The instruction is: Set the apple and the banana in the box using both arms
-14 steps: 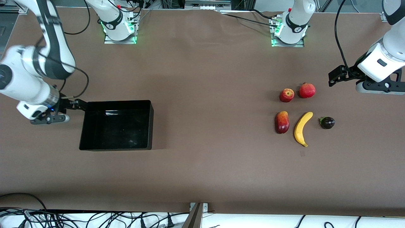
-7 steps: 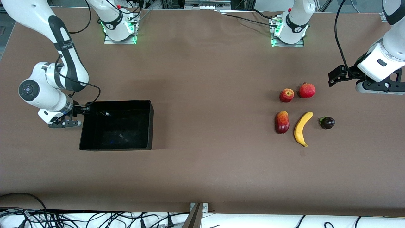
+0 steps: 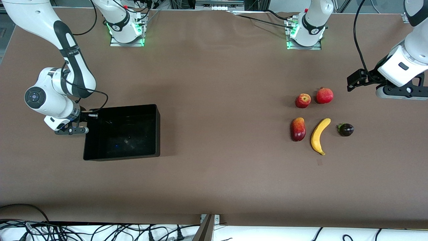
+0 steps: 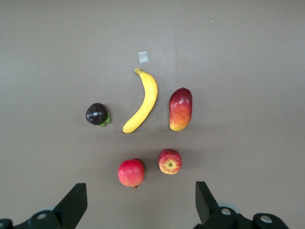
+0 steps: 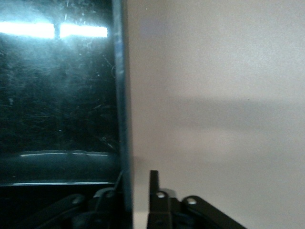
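Apple (image 3: 303,100): on the table toward the left arm's end, upright, stem dimple visible in the left wrist view (image 4: 169,161). Just beside it, not touching, a plain red round fruit (image 3: 324,95) with a crown tip, at about 2 o'clock from the apple in the front view.

Banana (image 3: 319,135): lying flat at about 5 o'clock from the apple, nearer the front camera. Curved, one tip pointing up toward the red round fruit, the other toward the camera. A mango (image 3: 298,129) lies beside it at its 9 o'clock, directly at 6 o'clock from the apple. A dark purple fruit (image 3: 345,129) with a green stem sits at the banana's 3 o'clock. A small tape mark (image 3: 319,162) is on the table (image 3: 220,100) just past the banana's lower tip. No fruit touches another.

Box (image 3: 122,132): black tray toward the right arm's end, well apart from the fruit, nothing in it.

Right gripper (image 3: 89,115): at the box's corner, at roughly 10 o'clock of the tray. In the right wrist view the fingers (image 5: 153,183) stand narrow, one on each side of the box wall (image 5: 121,109), closing on it.

Left gripper (image 3: 355,79): up in the air over bare table at about 2 o'clock from the fruit group, arm waiting. Its fingers (image 4: 74,205) are spread wide, nothing between them.
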